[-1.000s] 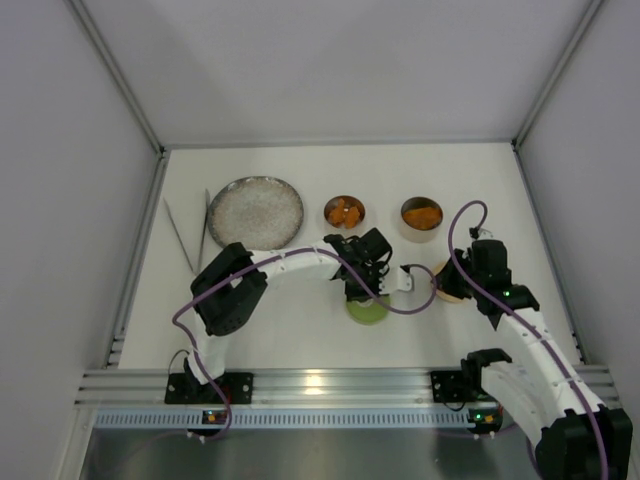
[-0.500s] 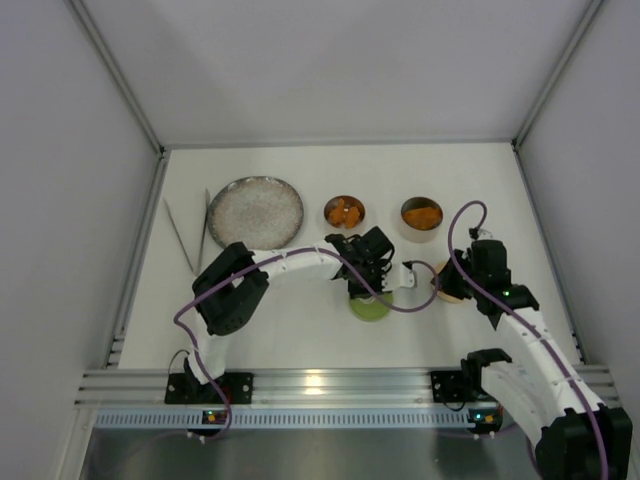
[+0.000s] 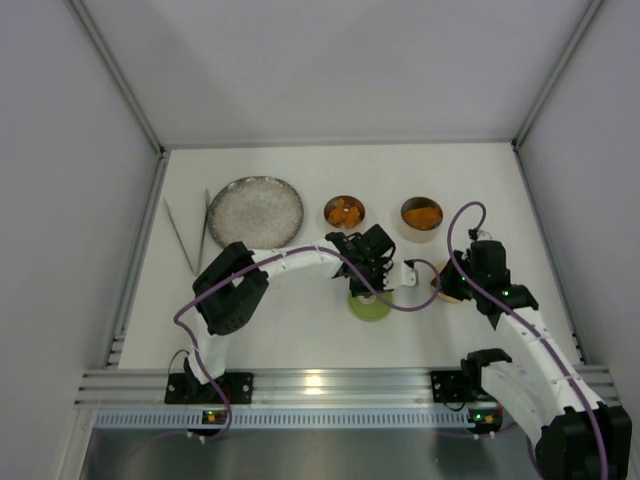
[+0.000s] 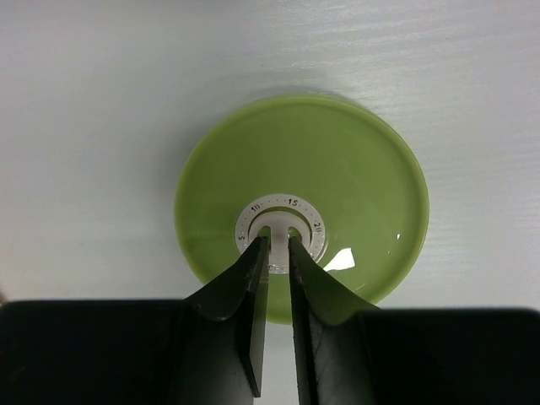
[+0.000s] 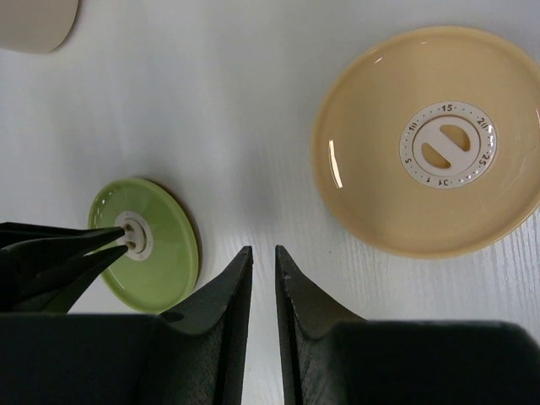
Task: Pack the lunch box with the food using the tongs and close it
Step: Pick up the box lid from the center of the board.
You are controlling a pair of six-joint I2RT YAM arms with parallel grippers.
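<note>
The green lid (image 4: 337,169) lies on the table, white-centred, and my left gripper (image 4: 274,240) is shut on the white grip bar in its middle. From above, the left gripper (image 3: 368,288) covers only the back part of the green lid (image 3: 370,310). The tan lid (image 5: 430,143) lies flat to the right, and my right gripper (image 5: 261,251) hovers between the two lids, its jaws a narrow slit apart with nothing in it. Two steel tins (image 3: 344,212) (image 3: 421,213) at the back hold orange food. The tongs (image 3: 190,235) lie at the far left.
A wide speckled grey plate (image 3: 256,212) sits between the tongs and the tins. White walls enclose the table on three sides. The green lid (image 5: 156,253) also shows at the left of the right wrist view, with the left fingers on it.
The left gripper has shifted slightly toward the tins with the green lid in its hold. The right arm has not moved.
</note>
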